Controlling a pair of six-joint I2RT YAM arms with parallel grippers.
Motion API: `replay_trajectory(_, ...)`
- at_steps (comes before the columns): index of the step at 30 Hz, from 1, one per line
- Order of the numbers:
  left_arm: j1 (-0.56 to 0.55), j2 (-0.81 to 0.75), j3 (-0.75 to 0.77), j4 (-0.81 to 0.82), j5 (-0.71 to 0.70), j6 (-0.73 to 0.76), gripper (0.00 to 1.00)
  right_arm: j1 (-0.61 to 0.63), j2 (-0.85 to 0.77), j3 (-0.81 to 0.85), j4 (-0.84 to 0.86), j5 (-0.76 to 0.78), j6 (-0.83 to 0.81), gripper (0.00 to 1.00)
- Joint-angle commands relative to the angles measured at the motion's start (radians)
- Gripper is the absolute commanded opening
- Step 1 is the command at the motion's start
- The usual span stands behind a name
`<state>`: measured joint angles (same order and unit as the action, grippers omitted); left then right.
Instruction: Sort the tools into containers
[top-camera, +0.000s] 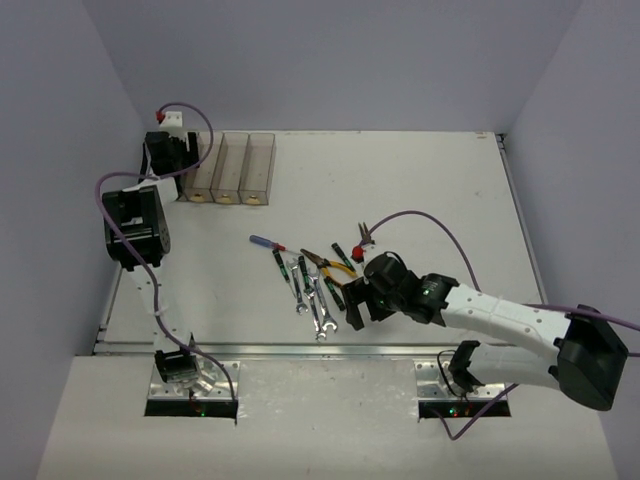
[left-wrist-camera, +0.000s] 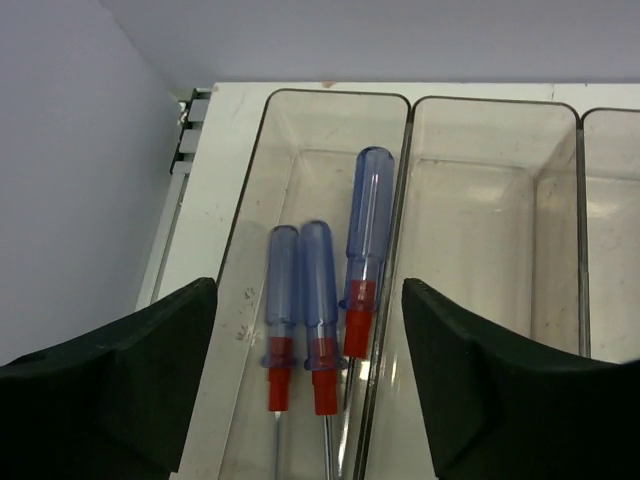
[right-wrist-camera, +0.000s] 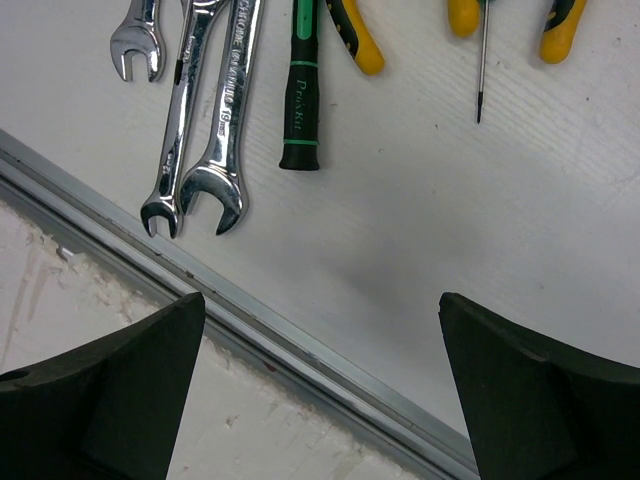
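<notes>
Clearly the sorting is partway through; the left gripper (left-wrist-camera: 308, 300) is hovering with its jaws spread wide and holding nothing, directly over the leftmost bin (left-wrist-camera: 312, 150) of the containers (top-camera: 230, 170) at the table's (top-camera: 420, 180) far left; three blue-handled screwdrivers (left-wrist-camera: 319, 280) are lying in that bin, handles pointing away from the wrist camera, two side by side and the third further in against the dividing wall; the neighbouring bin (left-wrist-camera: 480, 220) is showing nothing inside. The right gripper (right-wrist-camera: 320, 310) is also standing fully open and empty, hanging low over the near edge of the loose pile, just above the metal rail (right-wrist-camera: 250, 320); ahead of its fingers the wrenches (right-wrist-camera: 225, 110) are lying in a tight overlapping cluster, with a green-and-black screwdriver (right-wrist-camera: 300, 90) just beside them and yellow-handled pliers (right-wrist-camera: 355, 40) next along; one more blue screwdriver (top-camera: 265, 241) is lying apart at the pile's far left. The step in hand looks like the changeover between a finished drop and the next pick; that pick is calling for singling out one tool, probably the blue screwdriver, which is lying apart from the wrenches, and closing across its handle without dragging its neighbours.
</notes>
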<state>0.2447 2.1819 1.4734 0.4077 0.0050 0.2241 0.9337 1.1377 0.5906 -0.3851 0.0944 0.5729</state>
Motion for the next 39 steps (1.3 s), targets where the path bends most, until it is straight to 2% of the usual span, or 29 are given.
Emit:
replay_trajectory(1,0.011,-0.127,0.040,0.083,0.019,-0.142,1.00,0.005,0.058,0.091,0.019,-0.019,-0.028,0.99)
replay_trajectory(2,0.011,-0.151,0.058,0.056,0.004,-0.204,1.00,0.005,0.066,0.099,0.020,-0.022,-0.033,0.99)
replay_trajectory(6,0.006,-0.238,0.259,-0.334,-0.128,-0.514,1.00,0.006,0.083,0.131,0.025,-0.023,-0.048,0.99)
replay_trajectory(8,0.005,-0.283,0.309,-0.603,-0.217,-0.745,1.00,0.005,0.097,0.147,0.022,-0.016,-0.053,0.99)
replay_trajectory(9,-0.002,-0.336,0.296,-0.749,-0.234,-0.809,1.00,0.005,0.102,0.159,0.020,-0.010,-0.054,0.99)
replay_trajectory(11,-0.062,-0.425,0.206,-0.831,-0.339,-0.905,1.00,0.005,0.112,0.171,0.006,-0.005,-0.055,0.99)
replay_trajectory(13,-0.174,-0.541,0.046,-0.817,-0.505,-0.982,1.00,0.005,0.117,0.176,-0.004,0.006,-0.052,0.99)
replay_trajectory(15,-0.330,-0.656,-0.144,-0.781,-0.612,-1.082,1.00,0.005,0.108,0.166,-0.008,0.013,-0.044,0.99)
replay_trajectory(17,-0.460,-0.701,-0.257,-0.813,-0.658,-1.238,1.00,0.005,0.065,0.152,-0.004,-0.002,-0.028,0.99)
replay_trajectory(18,-0.462,-0.712,-0.259,-0.838,-0.659,-1.242,1.00,0.005,0.041,0.141,0.003,-0.013,-0.023,0.99)
replay_trajectory(21,-0.588,-0.717,-0.346,-0.973,-0.638,-1.532,1.00,0.005,-0.046,0.094,0.023,-0.021,0.003,0.99)
replay_trajectory(25,-0.671,-0.601,-0.324,-1.012,-0.559,-1.589,1.00,0.005,-0.106,0.065,0.015,-0.026,0.019,0.99)
replay_trajectory(29,-0.694,-0.432,-0.237,-1.136,-0.531,-1.652,0.99,0.005,-0.141,0.044,0.007,-0.048,0.036,0.99)
replay_trajectory(34,-0.694,-0.286,-0.156,-1.229,-0.490,-1.679,0.86,0.005,-0.201,0.014,-0.003,-0.035,0.045,0.99)
replay_trajectory(39,-0.694,-0.226,-0.151,-1.215,-0.500,-1.691,0.81,0.005,-0.227,0.005,-0.014,-0.031,0.039,0.99)
